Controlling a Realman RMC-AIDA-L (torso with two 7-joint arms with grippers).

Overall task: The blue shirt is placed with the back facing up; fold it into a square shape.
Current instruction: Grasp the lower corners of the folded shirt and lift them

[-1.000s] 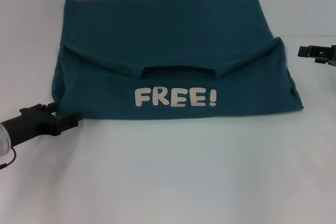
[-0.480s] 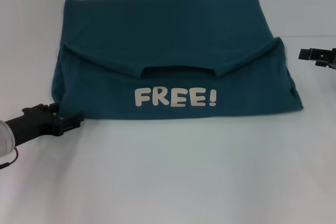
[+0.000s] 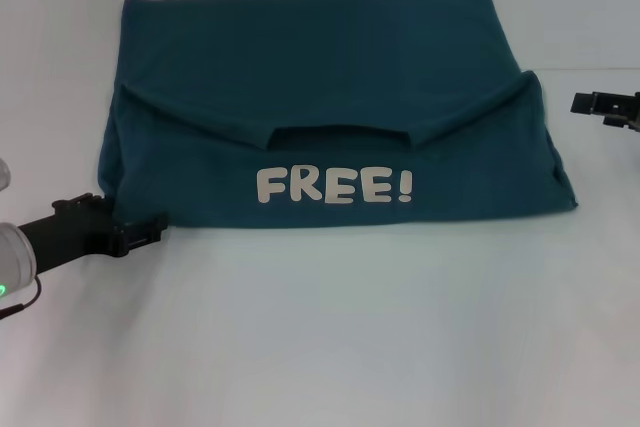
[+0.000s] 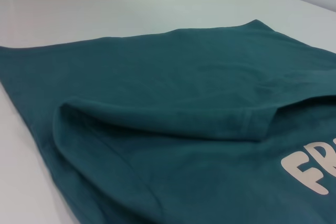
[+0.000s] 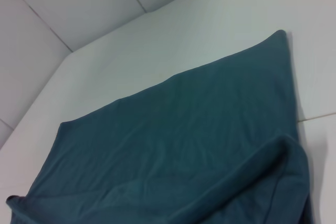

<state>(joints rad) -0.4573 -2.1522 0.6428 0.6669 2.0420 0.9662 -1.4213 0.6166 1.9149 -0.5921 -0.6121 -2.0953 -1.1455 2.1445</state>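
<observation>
1. the blue shirt [image 3: 330, 117] lies flat on the white table [image 3: 330, 337], spread across the far half of the surface in front of me, wider than it is deep.
2. its near part is doubled back over the rest, so a band of the printed side faces up along the edge closest to me, with white "free!" lettering [image 3: 334, 186] centred on that band.
3. above the lettering the neck opening shows as a short straight slot, and two hemmed sleeve edges slant up and outward from it toward either side.
4. the far part is plain teal-blue cloth with faint soft creases and a fairly straight far edge.
5. in the left wrist view the fold [image 4: 157, 121] reads as a rounded, slightly puffed roll of fabric, not pressed flat, and the start of the lettering shows beside it.
6. in the right wrist view the plain cloth [image 5: 173, 140] runs out to a far corner, with a raised, curled fold at the close side.
7. my left gripper [image 3: 150, 229] sits low on the table, just beside the shirt's near left corner; its fingers are apart.
8. my right gripper [image 3: 600, 104] is off the shirt's right side, apart from the cloth, and its state is unclear.
</observation>
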